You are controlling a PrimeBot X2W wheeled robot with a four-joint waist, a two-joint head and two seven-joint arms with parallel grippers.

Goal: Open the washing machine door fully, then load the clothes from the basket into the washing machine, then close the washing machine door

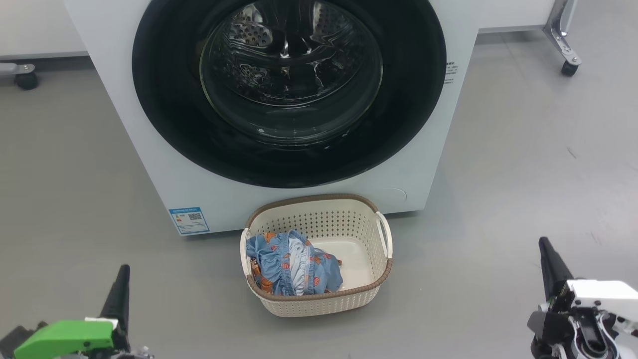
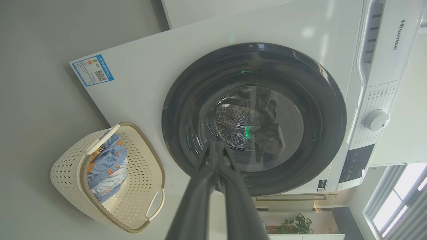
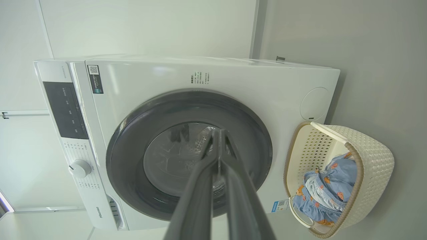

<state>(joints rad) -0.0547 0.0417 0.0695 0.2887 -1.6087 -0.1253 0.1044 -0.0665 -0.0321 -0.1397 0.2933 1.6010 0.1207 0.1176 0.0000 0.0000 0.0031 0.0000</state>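
Observation:
The white washing machine (image 1: 149,149) stands straight ahead with its round black-rimmed door (image 1: 164,99) closed flat against the front; the steel drum shows through the glass. In front of it on the floor sits the cream basket (image 1: 359,239), and the light blue clothes (image 1: 291,264) with orange prints lie bunched in its left half. My left gripper (image 1: 122,274) is at the lower left, shut and holding nothing, well short of the basket. My right gripper (image 1: 546,249) is at the lower right, also shut and bare. Both wrist views look at the door (image 2: 186,100) (image 3: 126,140) and basket (image 2: 66,173) (image 3: 373,156).
Grey floor (image 1: 523,174) surrounds the machine and basket. A caster of a metal frame (image 1: 569,65) stands at the far right and another wheel (image 1: 25,80) at the far left. The control panel and dial (image 2: 376,120) are on the machine's top strip.

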